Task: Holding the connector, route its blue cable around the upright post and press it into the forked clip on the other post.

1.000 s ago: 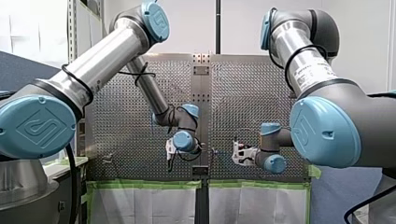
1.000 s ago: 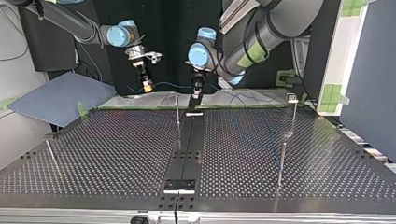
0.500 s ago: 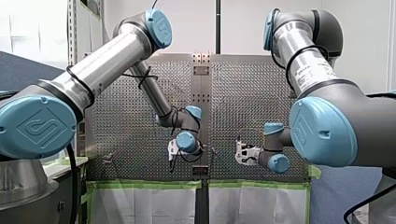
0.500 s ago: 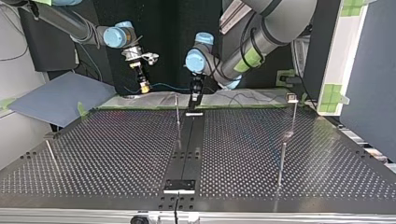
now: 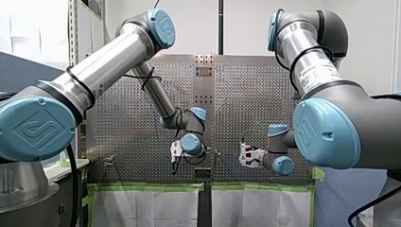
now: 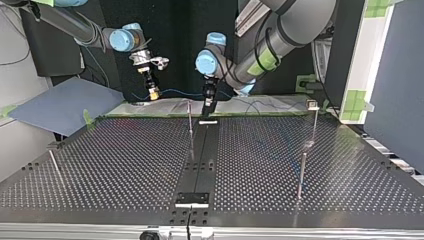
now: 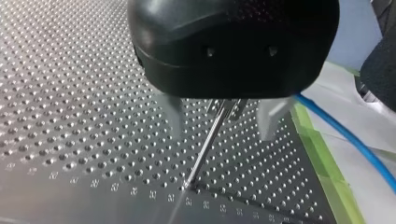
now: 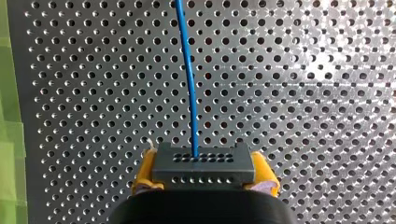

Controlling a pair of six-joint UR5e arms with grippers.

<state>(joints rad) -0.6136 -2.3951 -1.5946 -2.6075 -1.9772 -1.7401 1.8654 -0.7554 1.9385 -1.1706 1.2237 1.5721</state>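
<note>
Right gripper clamps the connector; its blue cable exits lengthwise, straight ahead. Left gripper: fingers spread, empty.

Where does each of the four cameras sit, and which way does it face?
Front: behind the shoulders, facing the table; my left arm, my right arm show.
Top: across the table, facing both arms.
Left wrist: along the open left gripper, at a post.
Right wrist: along the right gripper clamping the connector.
Both wrist views share the blue cable.
</note>
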